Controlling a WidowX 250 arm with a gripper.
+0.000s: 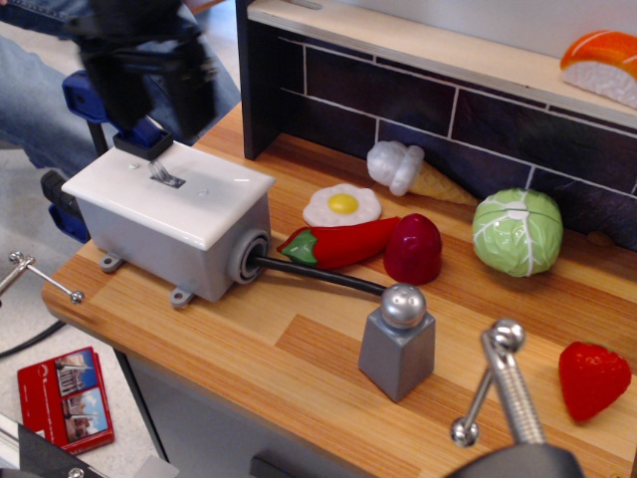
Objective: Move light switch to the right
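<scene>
The light switch (164, 174) is a small silvery toggle in a dark slot on a glossy white faceplate (204, 194) on top of a grey box (174, 254) at the left of the wooden counter. The toggle leans toward the left end. My gripper (154, 100) is a dark, motion-blurred shape hanging above and just behind the switch, not touching it. Its two fingers look spread apart and hold nothing.
A blue clamp (92, 98) sits behind the box, and a black cable (318, 276) leaves its right side. A grey salt shaker (398, 344), fried egg (341, 205), chili pepper (343, 242), cabbage (517, 231), ice cream cone (408, 169) and strawberry (593, 378) lie to the right. A dark tiled wall (418, 100) stands behind.
</scene>
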